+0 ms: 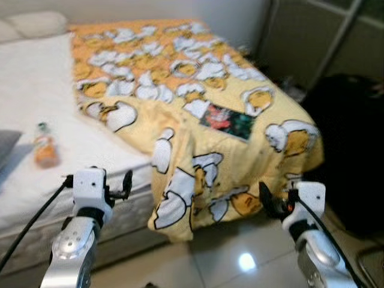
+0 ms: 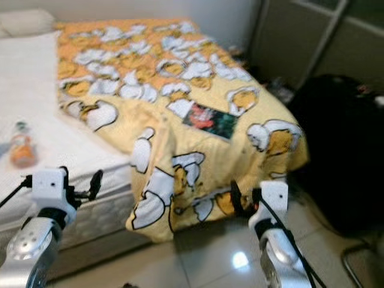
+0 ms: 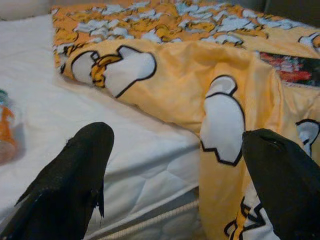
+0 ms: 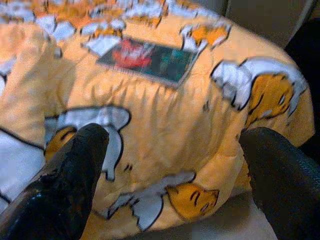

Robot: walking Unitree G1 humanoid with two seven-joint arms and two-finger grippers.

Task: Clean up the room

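Both my left pincer (image 1: 123, 185) and right pincer (image 1: 271, 201) gape empty; grabbing the rumpled yellow blanket (image 1: 198, 120) could fling its book (image 1: 228, 120) floorward.

One bed (image 1: 36, 120) stands here, with one yellow blanket (image 1: 198, 114) spread across its right half and spilling over the near edge. One flat book (image 1: 228, 121) lies on the blanket toward the right, one small orange bottle (image 1: 44, 147) sits on the white sheet at the left, and one pillow (image 1: 36, 23) rests at the far left corner. Two grippers reach in from the near side, the left gripper (image 1: 123, 185) and the right gripper (image 1: 271, 201), each with two black fingers spread apart, and one dark bag (image 1: 354, 144) stands on the floor at the right.
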